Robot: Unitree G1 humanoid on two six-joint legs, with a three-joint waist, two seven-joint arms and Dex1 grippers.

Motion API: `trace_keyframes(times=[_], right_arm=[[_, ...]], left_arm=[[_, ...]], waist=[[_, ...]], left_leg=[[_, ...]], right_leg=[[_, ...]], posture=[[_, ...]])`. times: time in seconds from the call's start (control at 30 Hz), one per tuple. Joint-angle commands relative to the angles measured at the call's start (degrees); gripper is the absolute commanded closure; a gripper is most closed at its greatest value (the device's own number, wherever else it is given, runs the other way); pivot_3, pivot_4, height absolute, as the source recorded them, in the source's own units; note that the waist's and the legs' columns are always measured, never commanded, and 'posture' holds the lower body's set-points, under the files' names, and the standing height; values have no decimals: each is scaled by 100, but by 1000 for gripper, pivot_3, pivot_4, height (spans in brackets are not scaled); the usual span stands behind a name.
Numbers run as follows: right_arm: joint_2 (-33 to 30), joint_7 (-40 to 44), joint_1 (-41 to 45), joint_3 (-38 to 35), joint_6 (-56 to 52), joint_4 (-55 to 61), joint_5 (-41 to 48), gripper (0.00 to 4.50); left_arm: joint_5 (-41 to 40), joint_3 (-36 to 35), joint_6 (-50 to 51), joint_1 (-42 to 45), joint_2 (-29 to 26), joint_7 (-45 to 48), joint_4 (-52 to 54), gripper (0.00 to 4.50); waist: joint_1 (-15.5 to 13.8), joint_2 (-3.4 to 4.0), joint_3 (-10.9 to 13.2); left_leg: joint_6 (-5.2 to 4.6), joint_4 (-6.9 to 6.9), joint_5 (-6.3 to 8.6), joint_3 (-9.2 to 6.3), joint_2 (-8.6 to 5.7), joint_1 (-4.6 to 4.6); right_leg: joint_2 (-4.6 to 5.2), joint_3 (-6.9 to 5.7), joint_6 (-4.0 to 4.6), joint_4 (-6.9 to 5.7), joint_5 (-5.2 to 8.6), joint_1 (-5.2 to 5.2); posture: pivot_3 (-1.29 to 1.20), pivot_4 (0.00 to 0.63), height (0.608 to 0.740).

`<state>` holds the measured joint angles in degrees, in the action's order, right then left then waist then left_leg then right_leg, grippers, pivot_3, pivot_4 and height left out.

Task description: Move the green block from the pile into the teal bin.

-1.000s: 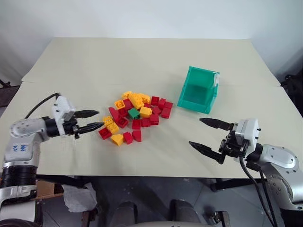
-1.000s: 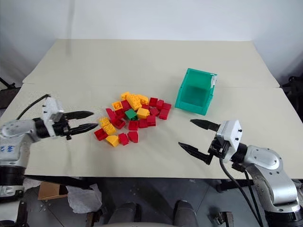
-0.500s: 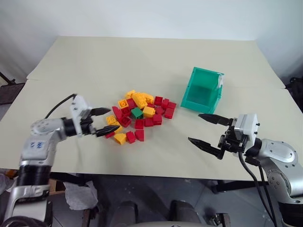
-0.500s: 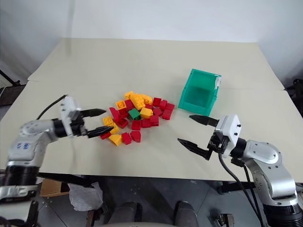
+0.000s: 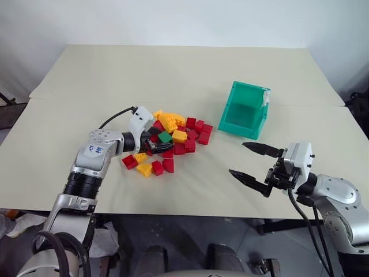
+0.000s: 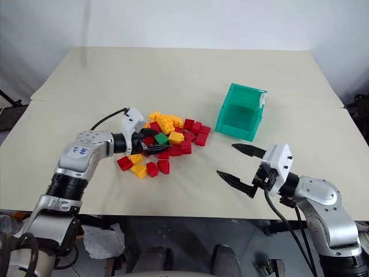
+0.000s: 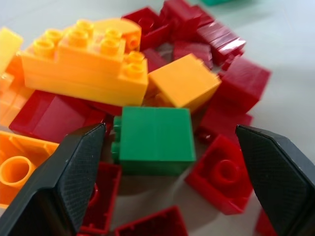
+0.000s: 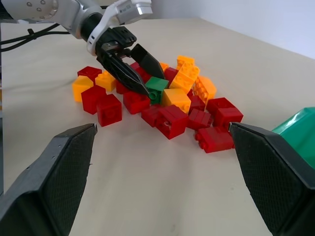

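Pale beige surface (image 5: 184,69) against a plain white wall, seen from above the robot's arms. Near the middle lies the pile (image 5: 168,140) of red and yellow-orange studded bricks, loosely clustered. The green block (image 5: 165,137) sits within the pile, toward its centre, with a yellow brick (image 5: 179,136) just beside it and red bricks around it. Well apart from the pile, toward the robot's right and a little farther back, stands the teal bin (image 5: 244,109), open-topped, with a small white tag on one upper corner.

The left pincer (image 5: 154,144) reaches into the pile from the robot's left, its two black fingers spread apart, one on each side of the green block and not closed on it. The right pincer (image 5: 253,163) hovers above bare surface in front of the bin, fingers wide apart and holding nothing.
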<state>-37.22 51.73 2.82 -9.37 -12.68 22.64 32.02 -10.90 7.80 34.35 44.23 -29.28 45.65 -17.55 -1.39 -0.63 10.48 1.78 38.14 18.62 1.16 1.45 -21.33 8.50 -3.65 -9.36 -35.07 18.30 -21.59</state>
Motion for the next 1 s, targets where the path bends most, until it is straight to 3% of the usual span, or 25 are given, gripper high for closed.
trace_keyframes(times=[0.03, 0.27, 0.53, 0.7, 0.83, 1.0], right_arm=[[73, -127, -121, -125, 104, 352, 36, 0], [101, -213, -206, -98, 103, 451, 31, 0], [78, -249, -179, -122, 112, 430, 34, 0], [-19, -319, -420, -472, 124, 486, 42, 0], [-51, -338, -751, -834, 214, 439, -23, 0], [-7, -435, -1196, -1135, 278, 516, -90, 0]], left_arm=[[272, 131, -141, 200, -29, 10, -334, 430], [398, 162, -246, 394, 52, 103, -683, 2349], [311, -23, -1011, 723, -13, 640, -831, 2360], [-305, -186, -1701, 1219, -87, 2044, -436, 2360], [-91, 412, -2730, 1382, 462, 2694, -484, 2360], [470, 990, -3474, 1640, 1479, 2456, -1526, 2360]], waist=[[2, 0, 0], [3, 0, 0], [1, 0, 0], [-15, -8, 5], [-69, -8, 5], [-76, -9, 6]], left_leg=[[0, 0, 0, 0, 0, 0], [0, 1, 0, 4, 0, 3], [0, 2, 0, 5, 0, 2], [0, 4, 0, 4, 0, -6], [-2, 3, 2, 5, -2, -9], [-3, 6, 2, 12, -3, -6]], right_leg=[[0, 0, 0, 0, 0, 0], [0, 1, 0, -2, 0, 1], [0, 1, 0, -1, 0, 0], [0, -1, 0, 3, 0, -2], [2, -5, -4, 11, -2, 1], [1, -4, -4, 15, -2, 4]], posture=[[0, 150, 740], [0, 150, 740], [0, 150, 740], [0, 150, 740], [0, 150, 740], [0, 150, 740]])
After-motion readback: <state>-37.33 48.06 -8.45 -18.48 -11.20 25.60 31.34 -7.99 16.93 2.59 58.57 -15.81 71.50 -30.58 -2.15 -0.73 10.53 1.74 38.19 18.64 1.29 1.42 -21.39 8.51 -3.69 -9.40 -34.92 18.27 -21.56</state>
